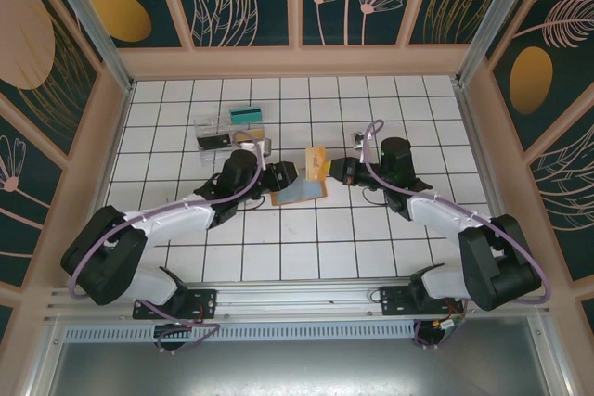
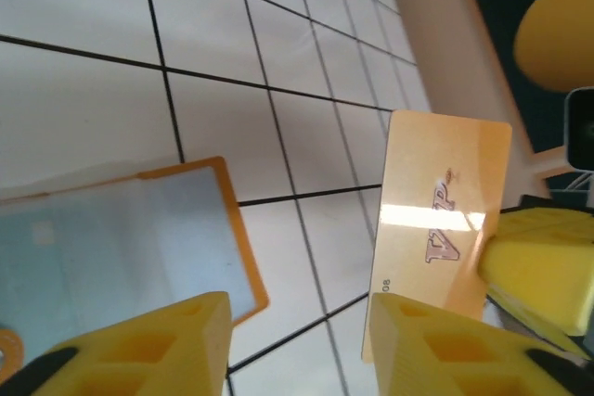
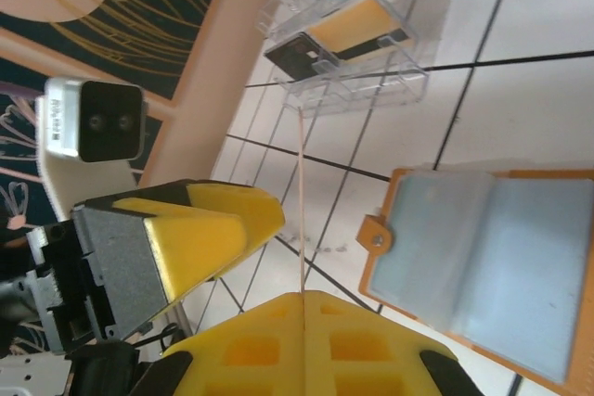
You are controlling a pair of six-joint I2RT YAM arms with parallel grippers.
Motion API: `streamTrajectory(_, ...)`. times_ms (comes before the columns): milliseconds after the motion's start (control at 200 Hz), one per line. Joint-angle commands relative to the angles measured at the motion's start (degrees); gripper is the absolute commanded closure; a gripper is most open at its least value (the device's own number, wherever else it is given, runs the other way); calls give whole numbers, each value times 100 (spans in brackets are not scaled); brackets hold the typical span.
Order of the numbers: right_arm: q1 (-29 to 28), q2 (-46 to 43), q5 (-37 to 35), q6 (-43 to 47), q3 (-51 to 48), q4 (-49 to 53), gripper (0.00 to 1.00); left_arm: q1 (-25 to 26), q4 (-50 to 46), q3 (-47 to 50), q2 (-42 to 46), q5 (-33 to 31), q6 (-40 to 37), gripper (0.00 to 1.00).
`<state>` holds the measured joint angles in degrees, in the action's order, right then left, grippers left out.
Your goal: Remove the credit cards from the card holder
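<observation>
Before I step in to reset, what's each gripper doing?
The left gripper is open, holding nothing.
The right gripper is closed on the gold card.

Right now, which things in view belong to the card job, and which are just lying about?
Job:
- card holder, lying open on the table
- gold card, clamped in the right gripper
- left gripper, open beside the card
- clear plastic tray of teal, black and tan cards

Lying about:
- nothing
</observation>
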<state>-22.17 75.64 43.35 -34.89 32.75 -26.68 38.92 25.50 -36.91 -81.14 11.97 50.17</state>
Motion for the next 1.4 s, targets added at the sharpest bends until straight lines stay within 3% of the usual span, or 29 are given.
streamTrajectory(0, -72, -75, 383, -136, -188, -883, 100, -84, 883, 181, 250, 512, 187, 62)
streamTrajectory(150, -146, -67, 619, -338, -368, -1400, 100, -95, 1100, 236, 363, 764, 182, 69)
streamTrajectory(541, -321, -7, 674, -394, -278, -1525, 100, -95, 1404, 230, 159, 1115, 309, 83)
streamTrajectory(711, -327, 26, 658, -428, -253, -1582, 100, -95, 1248, 215, 178, 1124, 227, 82)
streamTrajectory(1006, -323, 4, 575, -385, -173, -1466, 100, -105, 445, 264, 618, 271, -105, 76)
streamTrajectory(1396, -429, 135, 734, -545, -164, -1740, 100, -104, 1320, 365, 318, 1167, 163, 77)
